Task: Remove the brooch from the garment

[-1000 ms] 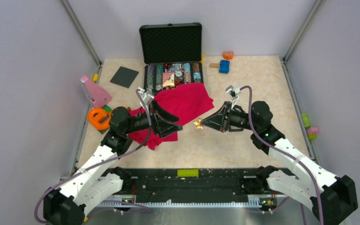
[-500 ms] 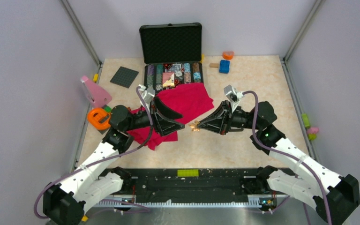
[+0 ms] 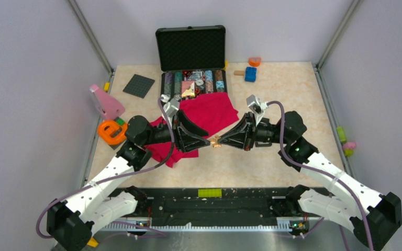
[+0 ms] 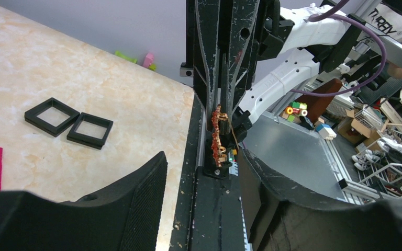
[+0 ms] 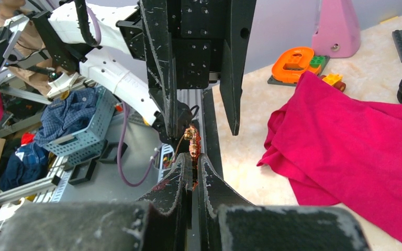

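Observation:
The brooch (image 3: pixel 215 141), small, orange-red and golden, is pinched in my right gripper (image 3: pixel 218 141), held above the table off the garment. In the right wrist view the brooch (image 5: pixel 192 144) sticks out past the shut fingertips. My left gripper (image 3: pixel 208 142) faces it tip to tip, open, its jaws on either side of the brooch (image 4: pixel 218 133) without touching it. The garment (image 3: pixel 201 120) is a crimson cloth lying crumpled on the table behind and under my left arm; it also shows in the right wrist view (image 5: pixel 356 146).
An open black case (image 3: pixel 191 63) of coloured pieces stands behind the cloth. A big orange ring toy (image 3: pixel 110 130) and a pink wedge (image 3: pixel 106 103) lie at the left. A dark baseplate (image 3: pixel 138 86), blue block (image 3: pixel 250 73) and orange block (image 3: pixel 254 61) lie at the back.
Both grippers have moved toward each other; the right carried the brooch left, and the left's open tips now stand around it.

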